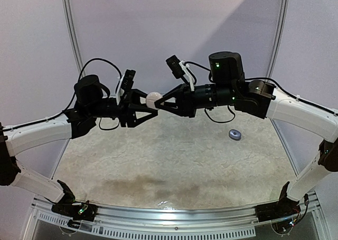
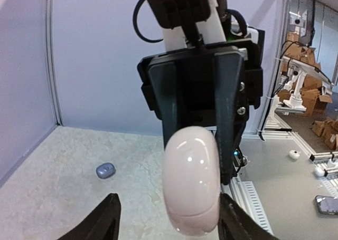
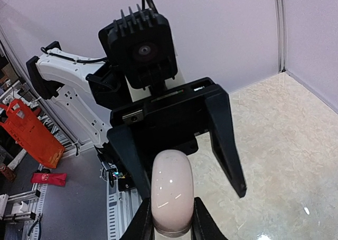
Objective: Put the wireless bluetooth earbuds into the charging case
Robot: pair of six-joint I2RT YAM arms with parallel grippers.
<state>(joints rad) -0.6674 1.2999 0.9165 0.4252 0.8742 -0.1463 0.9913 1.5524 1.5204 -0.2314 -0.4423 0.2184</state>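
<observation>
A pale pink oval charging case (image 1: 153, 99) hangs in mid-air above the table, its lid shut. My right gripper (image 1: 160, 104) is shut on one end of it, and the right wrist view shows both fingers pressed against the case (image 3: 172, 190). My left gripper (image 1: 147, 104) faces it from the other side, open. Its fingertips (image 2: 110, 208) stand wide on either side of the case (image 2: 193, 179); the left one is well apart from it. A small grey-blue object (image 1: 234, 135) lies on the table at the right, and the left wrist view shows this object (image 2: 105, 170) too.
The marbled tabletop (image 1: 169, 161) runs to a metal rail (image 1: 169, 214) at the near edge. White walls (image 1: 158, 24) close in the back and sides. Both arms meet high over the table's back middle.
</observation>
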